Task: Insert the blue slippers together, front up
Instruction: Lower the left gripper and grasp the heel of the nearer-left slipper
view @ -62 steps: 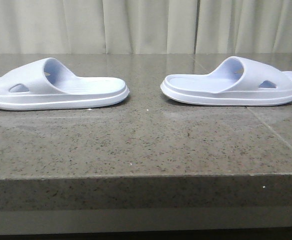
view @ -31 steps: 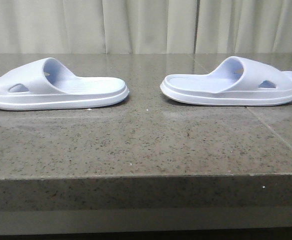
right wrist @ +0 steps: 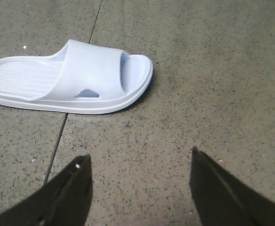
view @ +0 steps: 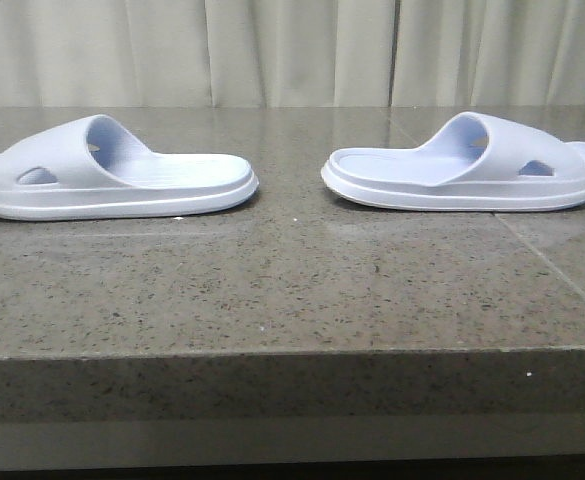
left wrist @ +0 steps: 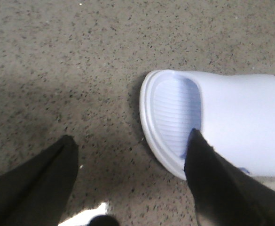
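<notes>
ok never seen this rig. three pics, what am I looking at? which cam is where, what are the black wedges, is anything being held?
It is a two-armed robot at a stone table. The front view looks forward over the table; no arm shows in it. It shows two pale blue slippers lying apart, soles down, heels toward each other: the left slipper and the right slipper.

The other two pictures come from cameras on the wrists. The black wedges are gripper fingers. The left gripper is open above the table, one finger in front of the left slipper's toe end; contact cannot be told. The right gripper is open with only bare table between its fingers, and the right slipper lies apart from it.

Nothing is held.
</notes>
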You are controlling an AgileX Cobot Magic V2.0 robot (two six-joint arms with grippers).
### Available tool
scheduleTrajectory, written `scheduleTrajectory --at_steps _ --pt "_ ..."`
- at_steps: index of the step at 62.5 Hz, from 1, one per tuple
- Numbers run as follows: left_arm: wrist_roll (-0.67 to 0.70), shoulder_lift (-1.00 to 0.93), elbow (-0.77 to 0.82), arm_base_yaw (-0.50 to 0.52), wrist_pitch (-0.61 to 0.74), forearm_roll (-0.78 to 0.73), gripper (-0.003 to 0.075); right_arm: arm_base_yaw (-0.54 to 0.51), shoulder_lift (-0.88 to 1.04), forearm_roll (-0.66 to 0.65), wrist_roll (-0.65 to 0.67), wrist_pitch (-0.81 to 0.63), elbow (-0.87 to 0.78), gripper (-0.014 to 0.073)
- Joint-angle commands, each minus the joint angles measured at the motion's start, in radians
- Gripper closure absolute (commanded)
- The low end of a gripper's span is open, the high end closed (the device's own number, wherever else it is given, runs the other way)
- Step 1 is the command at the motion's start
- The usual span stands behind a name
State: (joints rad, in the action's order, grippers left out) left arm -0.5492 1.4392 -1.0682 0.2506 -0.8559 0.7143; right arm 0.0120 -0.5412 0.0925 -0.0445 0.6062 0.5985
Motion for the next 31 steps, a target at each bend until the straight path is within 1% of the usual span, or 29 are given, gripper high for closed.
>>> scheduleTrajectory --at_steps 1,16,31 --pt "-0.024 0.032 -0.067 -0.013 0.008 0.077 0.0240 -0.002 -0.009 -0.006 -0.006 -0.067 0.035 0.0118" --pt "-0.024 0.151 -0.123 -0.056 0.000 0.091 0.0244 -0.002 -0.009 -0.006 -0.006 -0.067 0.035 0.0118" --pt "-0.024 0.207 -0.130 -0.095 -0.011 0.095 0.0320 -0.002 -0.009 -0.006 -0.006 -0.067 0.035 0.0118"
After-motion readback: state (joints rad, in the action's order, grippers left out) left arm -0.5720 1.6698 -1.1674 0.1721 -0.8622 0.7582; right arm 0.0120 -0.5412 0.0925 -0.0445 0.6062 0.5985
